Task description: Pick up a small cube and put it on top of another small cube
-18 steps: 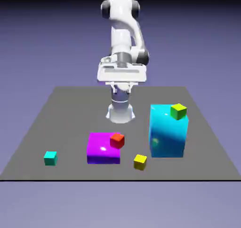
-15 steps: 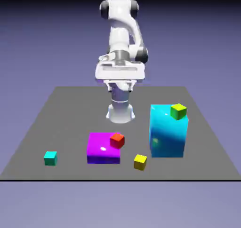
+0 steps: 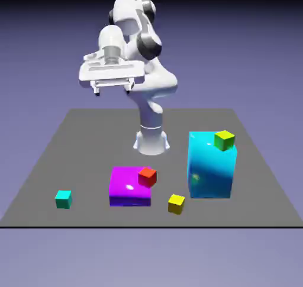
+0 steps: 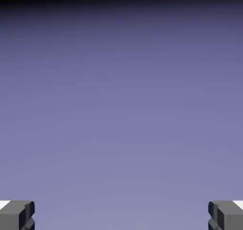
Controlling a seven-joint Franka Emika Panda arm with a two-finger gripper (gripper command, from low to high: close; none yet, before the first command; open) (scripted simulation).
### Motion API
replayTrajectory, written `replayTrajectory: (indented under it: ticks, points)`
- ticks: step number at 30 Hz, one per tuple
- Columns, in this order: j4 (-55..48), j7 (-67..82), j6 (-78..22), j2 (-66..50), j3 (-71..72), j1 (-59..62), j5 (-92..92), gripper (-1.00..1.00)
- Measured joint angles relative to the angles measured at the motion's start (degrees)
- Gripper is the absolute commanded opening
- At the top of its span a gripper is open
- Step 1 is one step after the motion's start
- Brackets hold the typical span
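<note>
Teal and small, the small cube sits alone at the near left of the table, free to grab, while the gripper hangs high above, fingers wide apart and empty (its camera sees only backdrop).

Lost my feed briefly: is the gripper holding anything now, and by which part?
Nothing is held. The gripper is open, high above the table; the small teal cube sits untouched.
</note>
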State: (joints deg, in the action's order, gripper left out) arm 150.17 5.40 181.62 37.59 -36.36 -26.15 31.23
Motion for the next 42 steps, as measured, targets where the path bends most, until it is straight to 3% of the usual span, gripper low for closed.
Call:
replayTrajectory:
  ticks: [42]
  points:
    - [-23.16, 102.3, 16.27, 10.54, -77.72, -54.43, 66.75, 0.0]
